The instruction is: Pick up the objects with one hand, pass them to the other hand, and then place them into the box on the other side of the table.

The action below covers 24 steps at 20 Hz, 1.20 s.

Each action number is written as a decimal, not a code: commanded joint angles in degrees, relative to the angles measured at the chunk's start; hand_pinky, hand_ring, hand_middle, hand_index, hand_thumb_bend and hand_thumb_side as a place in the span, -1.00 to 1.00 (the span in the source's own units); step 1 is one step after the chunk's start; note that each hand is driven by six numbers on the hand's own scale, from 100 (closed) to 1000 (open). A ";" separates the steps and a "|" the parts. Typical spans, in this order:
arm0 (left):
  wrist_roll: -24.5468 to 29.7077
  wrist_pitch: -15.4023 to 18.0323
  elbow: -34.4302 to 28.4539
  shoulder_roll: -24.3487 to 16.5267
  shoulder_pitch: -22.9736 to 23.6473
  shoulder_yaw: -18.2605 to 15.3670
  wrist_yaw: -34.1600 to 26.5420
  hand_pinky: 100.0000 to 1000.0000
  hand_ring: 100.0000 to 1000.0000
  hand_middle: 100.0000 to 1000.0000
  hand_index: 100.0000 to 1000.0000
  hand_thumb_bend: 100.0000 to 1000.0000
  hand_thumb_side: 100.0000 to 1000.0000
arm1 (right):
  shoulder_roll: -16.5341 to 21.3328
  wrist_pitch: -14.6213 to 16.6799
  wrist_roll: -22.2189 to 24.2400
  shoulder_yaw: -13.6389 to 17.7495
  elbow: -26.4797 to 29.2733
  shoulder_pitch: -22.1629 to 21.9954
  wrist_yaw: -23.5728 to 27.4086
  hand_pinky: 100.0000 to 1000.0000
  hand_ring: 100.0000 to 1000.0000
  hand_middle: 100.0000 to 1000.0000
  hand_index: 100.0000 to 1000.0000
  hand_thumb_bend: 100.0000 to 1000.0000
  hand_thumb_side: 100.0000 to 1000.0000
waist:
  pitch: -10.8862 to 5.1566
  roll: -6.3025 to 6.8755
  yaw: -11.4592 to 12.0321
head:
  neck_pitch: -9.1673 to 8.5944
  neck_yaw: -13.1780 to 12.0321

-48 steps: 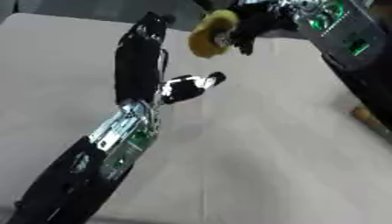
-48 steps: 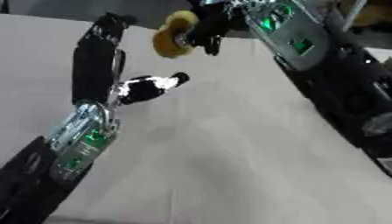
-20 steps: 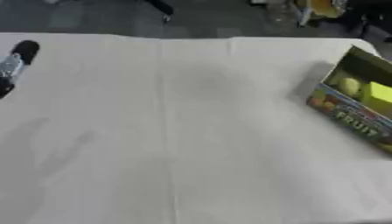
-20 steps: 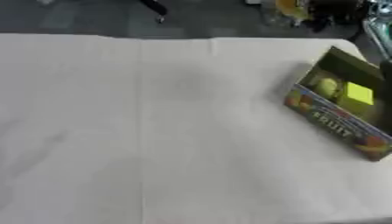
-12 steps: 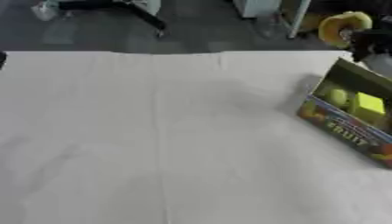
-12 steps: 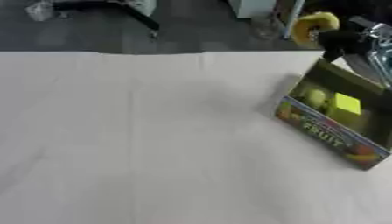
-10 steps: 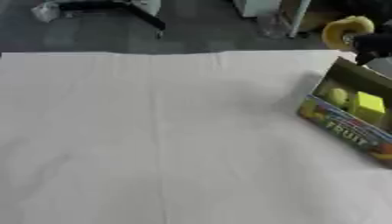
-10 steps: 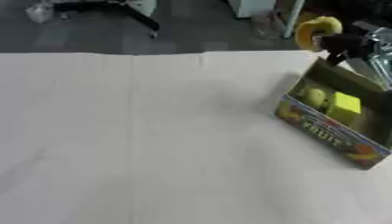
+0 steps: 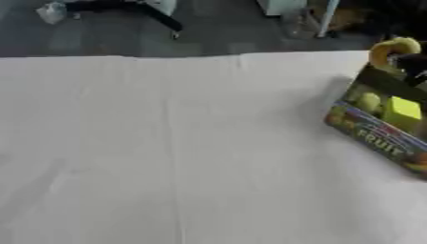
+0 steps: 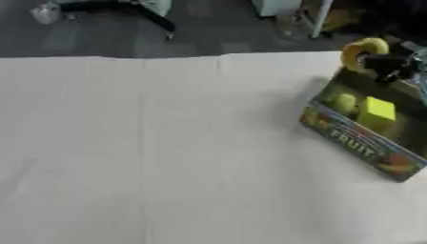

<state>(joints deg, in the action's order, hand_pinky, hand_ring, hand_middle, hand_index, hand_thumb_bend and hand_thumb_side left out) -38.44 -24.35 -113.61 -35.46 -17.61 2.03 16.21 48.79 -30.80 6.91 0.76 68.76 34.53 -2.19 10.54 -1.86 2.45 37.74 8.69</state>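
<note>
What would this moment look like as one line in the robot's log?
right hand: holds yellow ring-shaped object above far edge of fruit-printed box | box contents: yellow cube, greenish round item | left hand: out of view

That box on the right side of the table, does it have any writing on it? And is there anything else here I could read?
"FRUIT": in pale capitals on the colourful front wall of the box.
Around the word are blurred coloured shapes; no other text on them can be read.
No readable text on the yellow ring in the right robot hand, the yellow block or the green round thing in the box, or the white tablecloth.
</note>
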 commanded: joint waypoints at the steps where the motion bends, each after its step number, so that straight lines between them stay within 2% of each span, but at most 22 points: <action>1: -13.53 -13.37 -0.98 -1.57 -0.77 -1.41 0.57 -0.04 -0.02 0.01 0.22 0.59 -0.23 | 3.26 0.63 -0.17 1.24 -1.98 0.12 -1.96 -0.03 -0.28 -0.44 0.05 -1.00 -0.53 | -0.50 0.85 0.23 | 0.36 0.07; 3: -13.53 -13.20 -0.98 -1.31 -1.34 -1.87 1.13 -0.03 -0.02 0.01 0.22 0.59 -0.23 | 3.31 0.93 0.01 1.39 -3.43 -0.11 -3.00 -0.02 -0.27 -0.43 0.06 -1.00 -0.54 | -0.51 0.86 0.46 | 0.58 -0.03; 4: -13.53 -13.13 -0.98 -1.34 -1.51 -1.94 1.32 -0.03 -0.01 0.01 0.22 0.59 -0.23 | 3.31 1.04 0.04 1.47 -4.09 -0.17 -3.49 -0.01 -0.26 -0.42 0.06 -1.00 -0.61 | -0.52 0.88 0.54 | 0.65 -0.09; 7: -13.53 -13.20 -0.98 -1.69 -1.73 -2.14 1.67 -0.02 -0.01 0.01 0.23 0.59 -0.23 | 3.19 1.24 -0.27 1.78 -5.89 -0.29 -5.11 0.01 -0.23 -0.39 0.10 -1.00 -0.57 | -0.54 0.97 0.81 | 0.68 -0.23; 9: -13.53 -13.25 -0.98 -1.75 -1.80 -2.41 1.87 -0.03 -0.01 0.01 0.24 0.59 -0.23 | 3.05 1.77 -0.07 1.67 -6.73 -0.24 -6.29 0.05 -0.14 -0.28 0.21 -1.00 -0.55 | -0.55 0.97 0.96 | 0.73 -0.28; 10: -13.53 -13.26 -0.98 -1.71 -1.81 -2.54 1.94 -0.03 -0.01 0.01 0.24 0.59 -0.22 | 2.96 2.28 0.23 1.52 -6.99 -0.16 -6.89 0.16 0.01 -0.13 0.37 -1.00 -0.50 | -0.57 0.95 1.00 | 0.76 -0.33; 13: -13.53 -13.33 -0.98 -1.63 -1.71 -2.60 1.93 -0.03 0.00 0.02 0.24 0.59 -0.22 | 2.74 4.52 1.26 1.22 -7.17 0.23 -9.01 0.41 0.46 0.31 0.82 -0.67 -0.45 | -0.62 0.90 1.02 | 0.78 -0.63; 15: -13.53 -13.32 -0.98 -1.62 -1.66 -2.45 1.93 -0.03 -0.01 0.01 0.24 0.59 -0.22 | 2.55 5.72 1.47 1.36 -7.23 0.58 -10.30 0.49 0.56 0.42 0.91 -0.53 -0.54 | -0.65 0.86 1.01 | 0.86 -0.84; 17: -13.53 -13.33 -0.98 -1.63 -1.62 -2.42 1.99 -0.03 -0.01 0.01 0.24 0.59 -0.22 | 2.35 6.32 1.73 1.50 -7.40 0.90 -10.95 0.55 0.63 0.48 0.95 -0.42 -0.75 | -0.67 0.84 1.04 | 0.69 -1.10; 18: -13.53 -13.35 -0.98 -1.65 -1.62 -2.44 2.02 -0.03 0.00 0.02 0.24 0.59 -0.22 | 2.28 6.40 1.93 1.51 -7.54 1.04 -11.18 0.57 0.65 0.49 0.96 -0.32 -0.98 | -0.69 0.82 1.07 | 0.62 -1.15; 20: -13.53 -13.36 -0.98 -1.69 -1.69 -2.40 2.07 -0.03 -0.01 0.01 0.24 0.58 -0.23 | 2.23 6.24 2.25 1.42 -7.95 1.38 -12.02 0.60 0.67 0.50 0.98 -0.39 -1.00 | -0.71 0.77 1.13 | 0.68 -0.95; 21: -13.53 -13.36 -0.98 -1.70 -1.71 -2.32 2.06 -0.03 -0.01 0.01 0.24 0.52 -0.27 | 2.22 6.09 2.19 1.43 -8.17 1.59 -12.67 0.60 0.68 0.51 0.99 -0.37 -1.00 | -0.72 0.76 1.15 | 0.79 -0.70; 24: -13.53 -13.39 -0.98 -1.67 -1.69 -2.12 1.99 -0.02 -0.01 0.01 0.24 0.52 -0.27 | 2.03 5.62 1.20 1.65 -8.76 2.23 -14.84 0.61 0.69 0.52 1.00 -0.37 -1.00 | -0.69 0.75 1.18 | 1.11 -0.04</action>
<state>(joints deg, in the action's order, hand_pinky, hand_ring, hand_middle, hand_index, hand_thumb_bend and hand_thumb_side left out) -38.46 -24.34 -113.61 -35.44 -18.68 0.23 17.93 49.14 -25.11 8.55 1.75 59.87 35.79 -15.98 10.54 -1.58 3.60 38.73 8.28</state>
